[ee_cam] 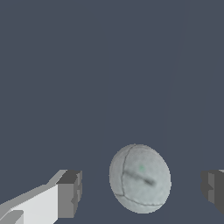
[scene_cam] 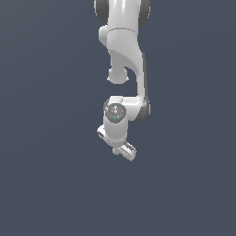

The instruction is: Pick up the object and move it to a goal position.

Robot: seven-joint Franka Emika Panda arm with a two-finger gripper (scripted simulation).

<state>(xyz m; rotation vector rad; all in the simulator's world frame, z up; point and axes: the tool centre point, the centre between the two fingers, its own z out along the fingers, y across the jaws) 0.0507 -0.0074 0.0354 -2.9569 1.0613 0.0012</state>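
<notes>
In the wrist view the pale grey-green ball point(ee_cam: 140, 178), with faint dark seams, lies on the dark grey floor between my gripper's two fingers. One grey fingertip point(ee_cam: 70, 194) stands on one side of it and the other fingertip point(ee_cam: 214, 190) on the opposite side, each with a gap to the ball. My gripper point(ee_cam: 142, 192) is open and touches nothing. In the exterior view the white arm reaches down from the top, and the gripper point(scene_cam: 120, 146) points at the floor. The ball is partly hidden under it there.
A flat dark grey-blue floor point(scene_cam: 46, 184) fills both views. No other object or edge shows.
</notes>
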